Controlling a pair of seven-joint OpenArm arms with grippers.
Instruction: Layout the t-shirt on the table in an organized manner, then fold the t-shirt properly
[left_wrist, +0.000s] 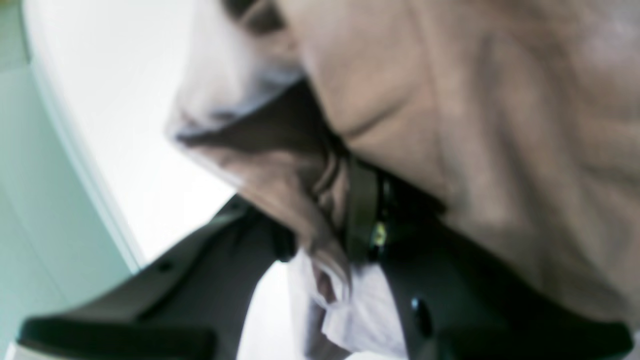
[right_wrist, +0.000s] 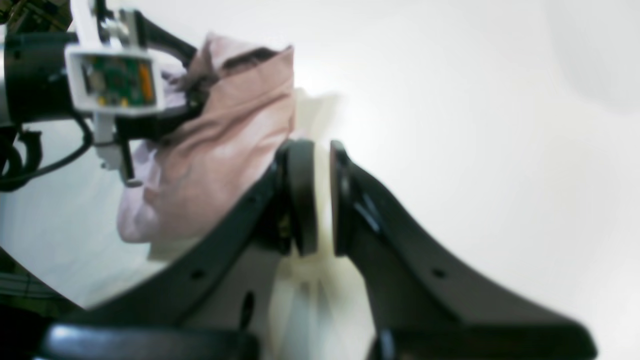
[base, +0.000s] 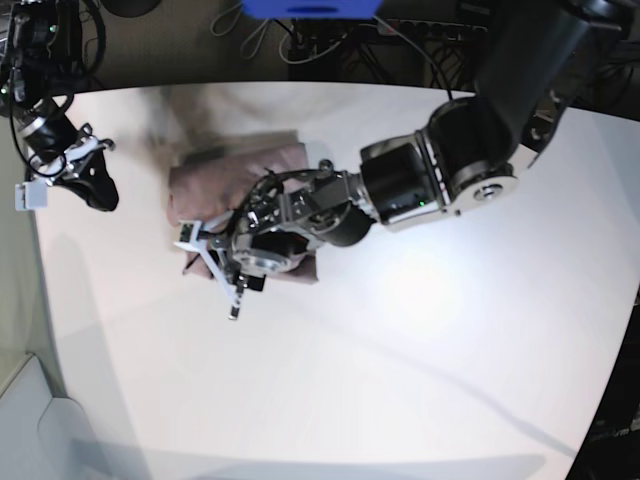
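A: What do the arms look like?

B: The left arm (base: 440, 170) is thick, made of glossy black rounded segments with grey rings at the joints and a small green light. The right arm (base: 50, 135) is black too, with dark cables looped along it.

A: And the ends?

B: Each gripper has matte black curved fingers (right_wrist: 395, 235) with small screw holes. The left wrist carries a white camera housing (right_wrist: 112, 80) showing a green circuit board, with a black cable trailing from it.
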